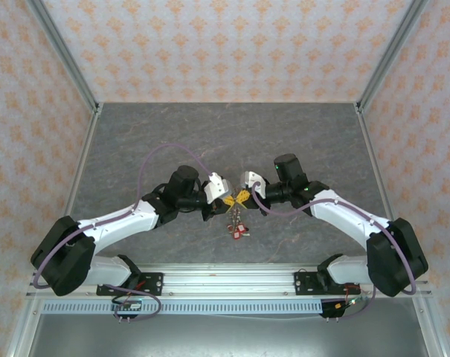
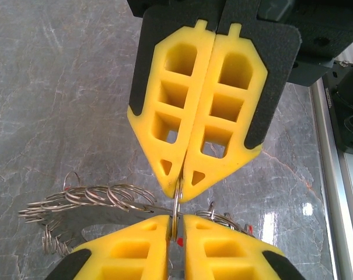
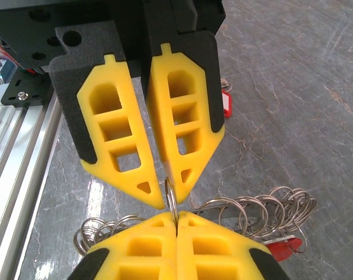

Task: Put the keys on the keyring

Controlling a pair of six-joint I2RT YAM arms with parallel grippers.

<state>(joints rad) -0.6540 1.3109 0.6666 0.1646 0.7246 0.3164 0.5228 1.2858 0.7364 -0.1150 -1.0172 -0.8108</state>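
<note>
The right gripper pinches the keyring (keys dangling).

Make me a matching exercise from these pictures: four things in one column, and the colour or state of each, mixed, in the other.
Things:
1. gripper fingers
2. key tag
3. table
4. wire ring

Colour or state:
a. grey, marbled
b. pinched between fingertips
c. yellow
d. red

Pairs: 1-c, 2-d, 3-a, 4-b
</note>
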